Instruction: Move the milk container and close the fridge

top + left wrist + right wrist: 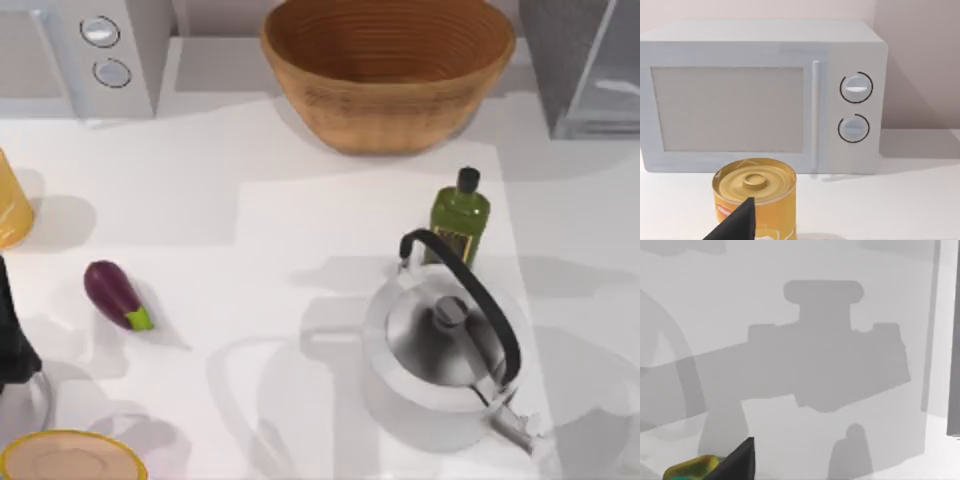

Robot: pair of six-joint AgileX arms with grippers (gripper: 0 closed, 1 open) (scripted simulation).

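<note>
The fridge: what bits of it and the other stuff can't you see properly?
- Fridge, top view: cut by the top and right edges.
- Yellow can, left wrist view: a dark fingertip hides its label.
- Bowl, top view: bottom edge cuts it.
- Microwave, top view: upper-left corner crops it.

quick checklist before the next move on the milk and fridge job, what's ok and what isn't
1. Milk located: cannot tell; no carton can be made out on the table from above.
2. Fridge door: cannot tell; just its corner sits at the table's far right, the pale panel seems angled.
3. Left gripper placement: not ok; it hangs over the yellow can facing the microwave, far from the fridge.
4. Right gripper: cannot tell; one dark fingertip over pale surface, beside a green-yellow thing.
5. Path on the right side: not ok; kettle and green bottle stand in front of the fridge.
6. Basket, eggplant: ok, out of the way.
</note>
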